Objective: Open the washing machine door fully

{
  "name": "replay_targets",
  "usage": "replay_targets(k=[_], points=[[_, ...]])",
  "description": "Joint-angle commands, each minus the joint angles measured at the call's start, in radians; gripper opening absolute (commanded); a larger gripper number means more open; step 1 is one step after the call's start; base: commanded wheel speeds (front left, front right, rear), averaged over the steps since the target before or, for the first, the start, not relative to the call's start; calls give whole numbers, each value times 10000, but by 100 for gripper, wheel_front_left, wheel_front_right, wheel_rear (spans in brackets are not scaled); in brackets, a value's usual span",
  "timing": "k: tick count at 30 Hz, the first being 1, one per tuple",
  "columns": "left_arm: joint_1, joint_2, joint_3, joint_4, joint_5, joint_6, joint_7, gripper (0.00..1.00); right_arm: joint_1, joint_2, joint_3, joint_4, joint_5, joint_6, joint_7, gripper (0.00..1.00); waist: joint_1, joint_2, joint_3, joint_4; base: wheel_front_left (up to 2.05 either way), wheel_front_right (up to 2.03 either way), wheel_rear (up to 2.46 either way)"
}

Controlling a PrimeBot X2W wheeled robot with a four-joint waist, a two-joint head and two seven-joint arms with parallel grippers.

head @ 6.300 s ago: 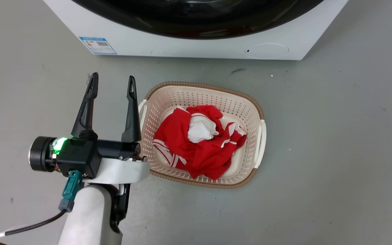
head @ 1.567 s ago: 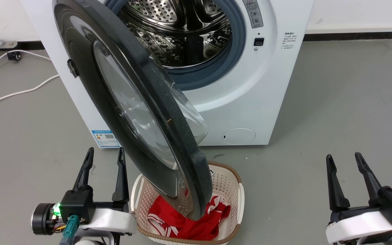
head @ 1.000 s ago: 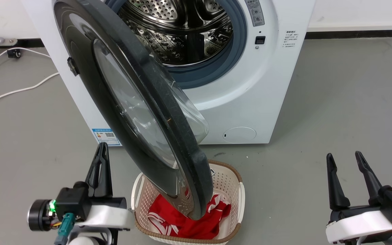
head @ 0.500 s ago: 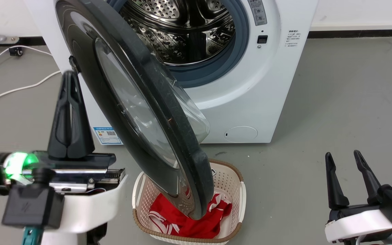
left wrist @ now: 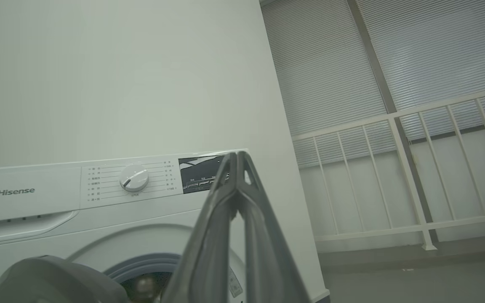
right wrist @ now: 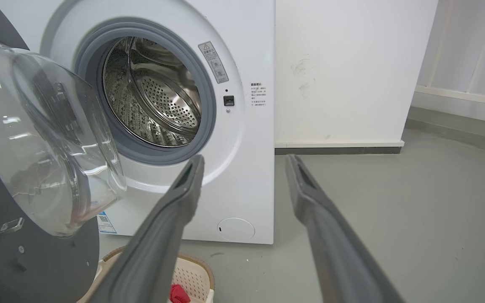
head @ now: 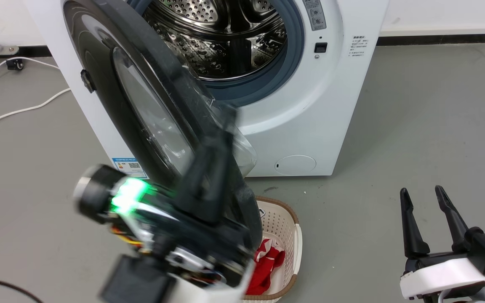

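A: Change over the last half second: left pincer (head: 228, 120) has swung from beside the machine's left flank across to the free edge of the large round glossy black washing machine door (head: 150, 118). Fingers clenched together, empty. Blurred, so contact unconfirmed.
B: Door?
A: Unmoved, roughly half open, hinge on the robot's left. Probably a push outward is next.
B: Obstructions?
A: Beige perforated plastic laundry basket (head: 298, 235) holding red cloth (head: 267, 257) sits under the door's lower edge. Right pincer (head: 420, 191) released, empty, well apart.
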Motion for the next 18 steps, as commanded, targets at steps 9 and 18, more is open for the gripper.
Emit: replay_targets(k=[9,18], points=[[1099,-8,-1592,1187,-856,-273,1305,0,-58,31,-19,118,140,-7,-4,100,0,0,10,66,0,0,0],[2080,111,-1605,2233,-1319,152,2484,0,-72,31,113,259,260,-7,10,100,0,0,42,156,0,0,0]])
